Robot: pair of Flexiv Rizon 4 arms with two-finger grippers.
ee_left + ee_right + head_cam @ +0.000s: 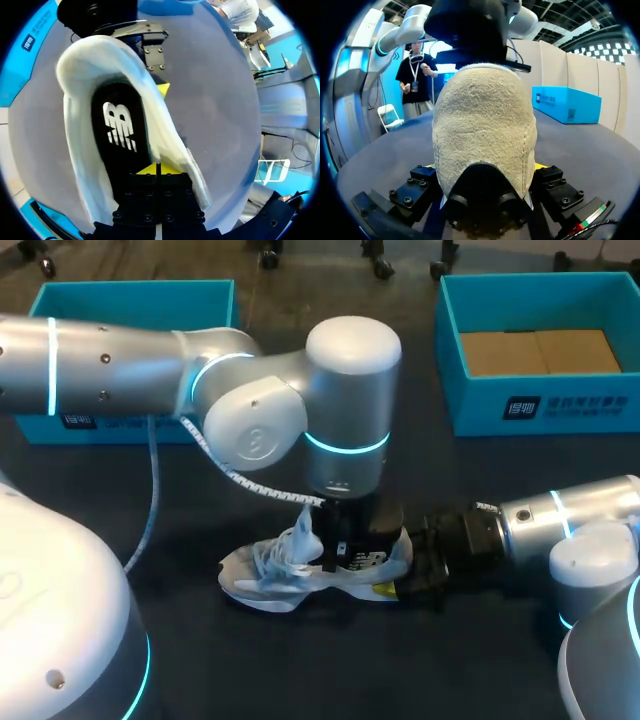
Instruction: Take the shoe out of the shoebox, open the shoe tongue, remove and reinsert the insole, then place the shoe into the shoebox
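- Dark tabletop (300, 670): white fabric lace-up shoe (270, 575) lies mid-table.
- Right gripper (484, 167) clamps its heel; left gripper (157, 169), tips together, presses black logo-printed insole (120, 142) inside.
- Best: pin heel firmly, seat insole flat.

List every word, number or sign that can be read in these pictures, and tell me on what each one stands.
No text is clear enough to quote.
Right shoebox, front wall: white emblem and a row of characters, too small to read.
Left shoebox, front wall: label mostly covered, unreadable.
Insole: white striped logo mark, no plain words.
Shoe, side: no marks seen.
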